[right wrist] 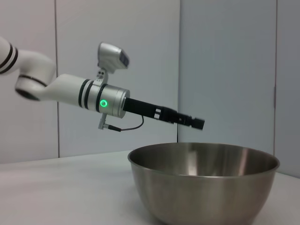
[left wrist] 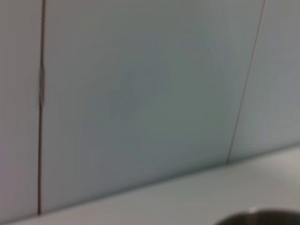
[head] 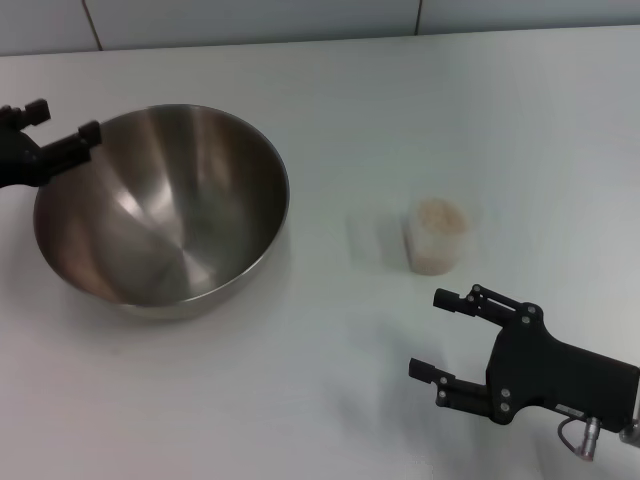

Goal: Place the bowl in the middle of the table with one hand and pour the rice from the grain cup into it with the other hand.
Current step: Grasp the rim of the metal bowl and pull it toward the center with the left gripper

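Note:
The steel bowl stands on the left part of the white table; it also shows in the right wrist view, and its rim shows in the left wrist view. My left gripper is open at the bowl's far left rim, one finger close over the rim; it shows above the rim in the right wrist view. The clear grain cup stands upright right of centre, full of rice. My right gripper is open and empty, just in front of the cup.
A grey panelled wall runs along the table's far edge. The white left arm reaches in over the table from the left of the bowl.

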